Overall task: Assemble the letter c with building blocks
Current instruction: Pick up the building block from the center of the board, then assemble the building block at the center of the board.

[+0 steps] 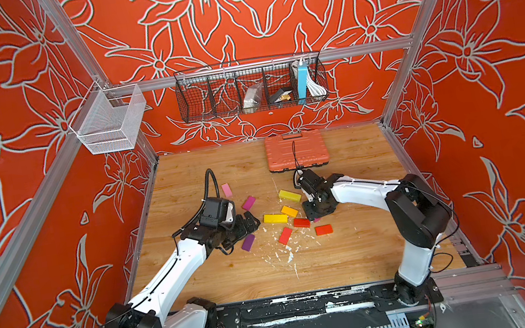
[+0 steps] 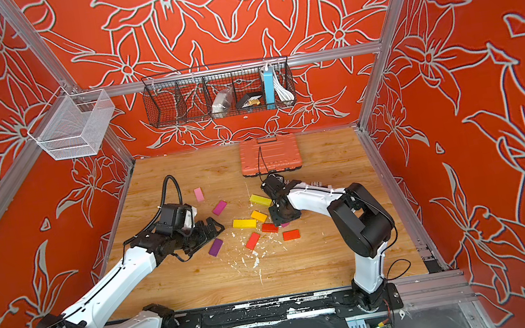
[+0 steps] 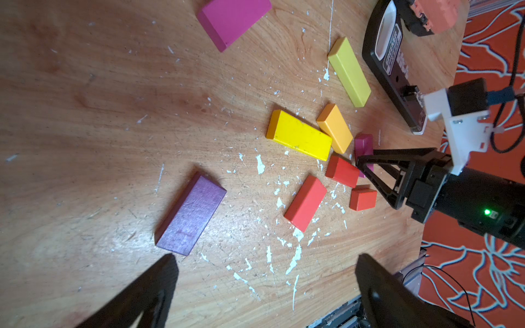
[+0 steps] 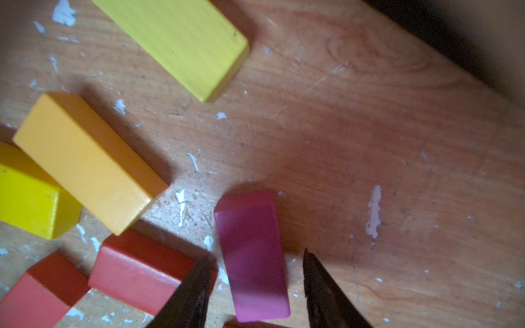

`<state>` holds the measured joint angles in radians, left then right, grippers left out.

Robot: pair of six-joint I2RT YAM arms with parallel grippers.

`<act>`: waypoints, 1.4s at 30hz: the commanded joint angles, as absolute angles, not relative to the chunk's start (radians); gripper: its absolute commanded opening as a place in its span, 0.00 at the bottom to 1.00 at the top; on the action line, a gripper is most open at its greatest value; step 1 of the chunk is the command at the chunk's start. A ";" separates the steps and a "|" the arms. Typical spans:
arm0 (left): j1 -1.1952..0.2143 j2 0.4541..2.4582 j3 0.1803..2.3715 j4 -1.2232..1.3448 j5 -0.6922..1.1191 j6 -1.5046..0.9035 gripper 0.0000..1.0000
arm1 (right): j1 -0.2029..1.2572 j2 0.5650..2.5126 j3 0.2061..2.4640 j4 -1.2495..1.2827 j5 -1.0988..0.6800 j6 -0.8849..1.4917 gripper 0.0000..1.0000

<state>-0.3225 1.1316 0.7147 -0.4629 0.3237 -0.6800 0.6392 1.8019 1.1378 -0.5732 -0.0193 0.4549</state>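
Note:
Building blocks lie scattered mid-table. In a top view I see a pink (image 1: 226,189), a magenta (image 1: 249,202), a lime-yellow (image 1: 289,195), a yellow (image 1: 275,218), an orange (image 1: 289,211), a purple (image 1: 248,242) and three red ones (image 1: 301,223). My right gripper (image 4: 257,255) points down over a small magenta block (image 4: 251,255). Its jaws straddle the block, open, with a gap on each side. My left gripper (image 3: 265,257) hovers open and empty just short of the purple block (image 3: 190,215).
A ribbed orange case (image 1: 296,150) lies at the back of the table. A long black bar (image 3: 389,71) rests beside the lime-yellow block (image 3: 349,72). White flecks litter the wood. Wire baskets (image 1: 251,88) hang on the rear wall.

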 commanded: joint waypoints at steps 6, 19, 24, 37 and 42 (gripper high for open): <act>-0.329 1.135 0.727 -0.469 0.322 -0.676 0.98 | 0.634 1.819 1.160 -0.580 -0.017 0.446 0.35; -0.332 1.133 0.737 -0.459 0.346 -0.684 0.98 | 0.525 1.548 0.945 -0.534 -0.009 0.602 0.29; -0.340 1.144 0.744 -0.443 0.358 -0.702 0.98 | 0.479 1.419 0.833 -0.533 0.010 0.681 0.29; -0.384 1.180 0.762 -0.407 0.353 -0.725 0.98 | 0.385 1.337 0.674 -0.481 -0.089 0.804 0.31; -0.391 1.180 0.761 -0.408 0.348 -0.729 0.98 | 0.381 1.372 0.666 -0.458 -0.111 0.809 0.31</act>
<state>-0.3820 1.1778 0.7380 -0.4160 0.3531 -0.7189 0.3901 1.3560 0.6807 -0.4816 -0.0872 0.7841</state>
